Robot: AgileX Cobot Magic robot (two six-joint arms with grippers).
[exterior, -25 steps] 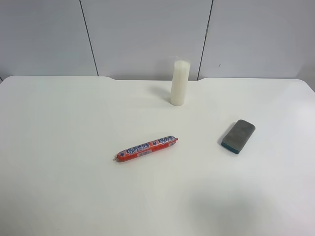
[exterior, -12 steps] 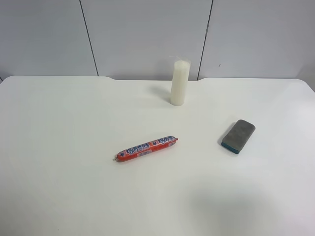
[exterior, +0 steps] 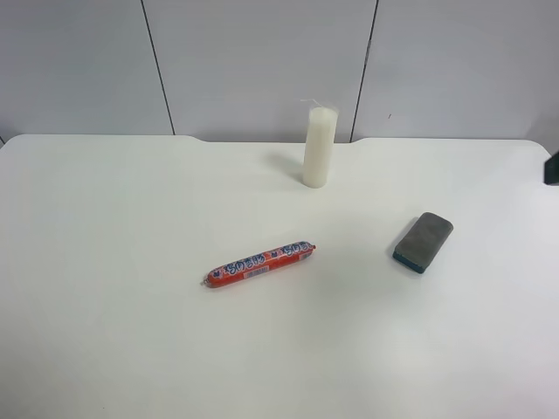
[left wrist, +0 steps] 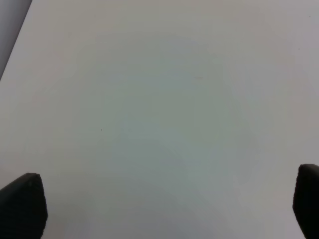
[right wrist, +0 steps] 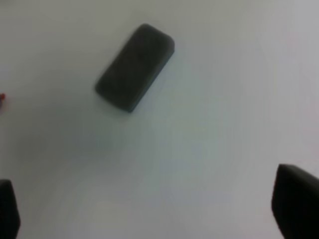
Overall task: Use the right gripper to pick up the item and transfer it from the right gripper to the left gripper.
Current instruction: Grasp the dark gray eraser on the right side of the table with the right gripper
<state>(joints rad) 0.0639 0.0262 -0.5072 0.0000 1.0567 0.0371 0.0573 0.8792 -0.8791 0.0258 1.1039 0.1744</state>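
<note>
Right tool [right wrist: 152,204] in the right wrist view: spread wide, pinching nothing, only its two dark tips visible. Held above the tabletop [right wrist: 214,124] and short of the item [right wrist: 135,67], probably to keep the wide gap ready for a descent over it. Item ahead of this tool, well apart from it, not between the tips, and lying askew to the gap. Likely need of a wrist turn, to close across the narrow sides. From here a dark grey, felt-like rectangle with rounded corners, a little blurred.

Left tool [left wrist: 164,201] in the left wrist view: likewise spread and empty, over plain white tabletop. Item not in this view. Probably kept aside, waiting for the handover.

Exterior high view: item [exterior: 423,242] flat on the tabletop, grey top over a blue-teal base layer, seen at its near end. Sausage stick [exterior: 259,264] and white candle [exterior: 320,147] both well apart from it, so free room for the approach. Small dark part [exterior: 552,168] at the frame edge beyond the item; not possible to tell whether it belongs to the right tool.
</note>
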